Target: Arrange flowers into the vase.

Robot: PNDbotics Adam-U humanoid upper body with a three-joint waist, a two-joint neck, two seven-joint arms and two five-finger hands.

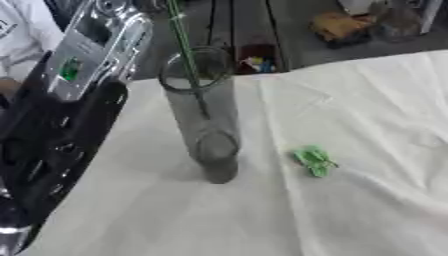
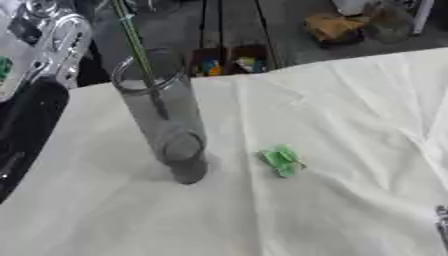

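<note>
stem [image 1: 182,35] top cut off by edge — flower unseen

Pretty soft and blurry all over, bright even light washing out the white cloth [image 1: 350,210], vase [image 1: 206,120] casting only a faint shadow.

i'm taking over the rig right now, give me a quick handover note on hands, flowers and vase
Left hand: raised and closed; only the left arm shows along the left edge.
Right hand: only a sliver shows at the lower right edge of the right eye view; fingers cannot be judged.
Vase: clear glass, upright on the white tablecloth.
In progress: one green stem is partway into the vase, its top out of view.
Left: a small green piece lies on the cloth right of the vase. No other flowers are visible.
</note>
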